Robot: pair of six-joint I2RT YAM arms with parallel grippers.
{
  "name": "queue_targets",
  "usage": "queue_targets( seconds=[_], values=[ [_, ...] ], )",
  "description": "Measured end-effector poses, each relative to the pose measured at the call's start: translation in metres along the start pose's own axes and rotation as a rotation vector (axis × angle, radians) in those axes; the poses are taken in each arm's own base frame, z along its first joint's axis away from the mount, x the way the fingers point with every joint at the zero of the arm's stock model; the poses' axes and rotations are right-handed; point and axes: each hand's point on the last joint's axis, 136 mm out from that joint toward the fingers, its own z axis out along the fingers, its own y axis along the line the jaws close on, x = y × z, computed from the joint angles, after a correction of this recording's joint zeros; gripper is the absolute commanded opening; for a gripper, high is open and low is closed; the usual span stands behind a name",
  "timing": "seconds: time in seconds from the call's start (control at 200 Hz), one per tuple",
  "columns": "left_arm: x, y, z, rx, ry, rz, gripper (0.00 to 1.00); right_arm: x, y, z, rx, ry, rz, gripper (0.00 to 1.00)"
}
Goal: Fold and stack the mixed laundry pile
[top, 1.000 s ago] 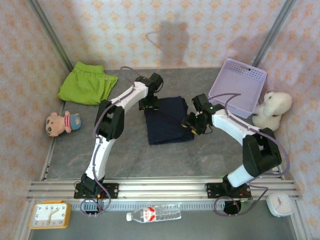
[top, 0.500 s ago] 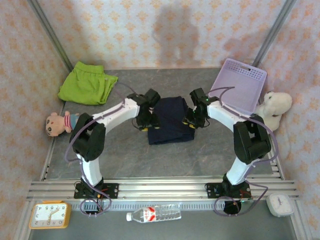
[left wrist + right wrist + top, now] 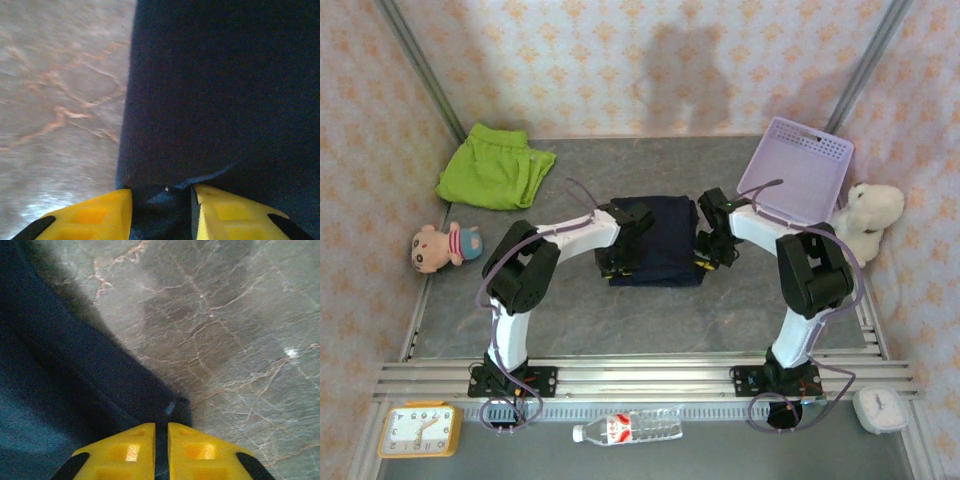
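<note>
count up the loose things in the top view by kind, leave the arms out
garments: 2 (green garment, navy garment)
soft toys: 2 (white plush, pink doll)
clocks: 2 (orange clock, white clock)
basket: 1
bottle: 1
total: 8

The grey marbled table (image 3: 570,310) has a folded navy garment (image 3: 665,235) lying flat at its centre. A lime-green garment (image 3: 490,170) sits bunched in the far left corner. Far right — a lavender basket (image 3: 800,150) (tilted, not flat), with a white plush toy (image 3: 868,215) just beside it. A small doll (image 3: 440,246) lies at the left edge.
</note>
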Motion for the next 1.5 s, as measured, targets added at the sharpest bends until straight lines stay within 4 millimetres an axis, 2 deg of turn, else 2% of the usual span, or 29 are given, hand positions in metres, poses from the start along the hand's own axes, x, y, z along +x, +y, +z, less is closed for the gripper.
queue_targets(
  seconds=[0.08, 0.14, 0.29, 0.36, 0.425, 0.605, 0.676, 0.776, 0.921, 1.031, 1.196, 1.271, 1.341, 1.411, 1.501],
  values=[
    [-0.006, 0.012, -0.003, -0.063, -0.021, 0.008, 0.43, -0.002, 0.008, -0.008, -0.036, -0.002, -0.018, 0.32],
    [-0.008, 0.016, -0.007, -0.083, -0.028, 0.022, 0.45, -0.011, 0.023, -0.019, -0.081, -0.021, -0.030, 0.35],
    [-0.022, 0.011, -0.022, -0.073, -0.063, 0.045, 0.46, -0.056, 0.070, -0.056, -0.204, -0.132, -0.063, 0.36],
    [-0.029, 0.005, -0.030, -0.059, -0.083, 0.060, 0.46, -0.079, 0.086, -0.059, -0.240, -0.163, -0.064, 0.36],
    [-0.033, 0.001, -0.031, -0.053, -0.088, 0.078, 0.45, -0.095, 0.094, -0.050, -0.249, -0.170, -0.059, 0.36],
    [-0.028, 0.007, -0.004, -0.102, -0.029, 0.110, 0.44, -0.116, 0.092, -0.008, -0.208, -0.127, -0.021, 0.35],
    [-0.027, 0.011, -0.001, -0.107, -0.021, 0.114, 0.44, -0.121, 0.092, 0.004, -0.196, -0.114, -0.010, 0.26],
    [-0.026, 0.011, 0.001, -0.099, -0.025, 0.116, 0.44, -0.125, 0.097, 0.011, -0.204, -0.100, -0.003, 0.10],
    [-0.027, 0.011, 0.001, -0.095, -0.026, 0.113, 0.44, -0.125, 0.097, 0.005, -0.207, -0.101, 0.005, 0.05],
    [-0.027, 0.011, 0.002, -0.087, -0.017, 0.102, 0.44, -0.119, 0.088, -0.007, -0.202, -0.100, 0.021, 0.07],
    [-0.027, 0.011, 0.002, -0.080, -0.010, 0.082, 0.44, -0.108, 0.064, -0.026, -0.185, -0.099, 0.074, 0.07],
    [-0.027, 0.011, 0.003, -0.078, -0.012, 0.078, 0.44, -0.107, 0.055, -0.020, -0.174, -0.084, 0.109, 0.07],
    [-0.027, 0.010, 0.003, -0.076, -0.010, 0.074, 0.44, -0.104, 0.048, -0.006, -0.156, -0.053, 0.141, 0.09],
    [-0.027, 0.010, 0.002, -0.074, -0.009, 0.070, 0.45, -0.103, 0.045, 0.007, -0.157, -0.023, 0.170, 0.15],
    [-0.027, 0.009, 0.000, -0.070, -0.004, 0.060, 0.48, -0.108, 0.047, 0.005, -0.178, -0.033, 0.175, 0.28]
  ],
)
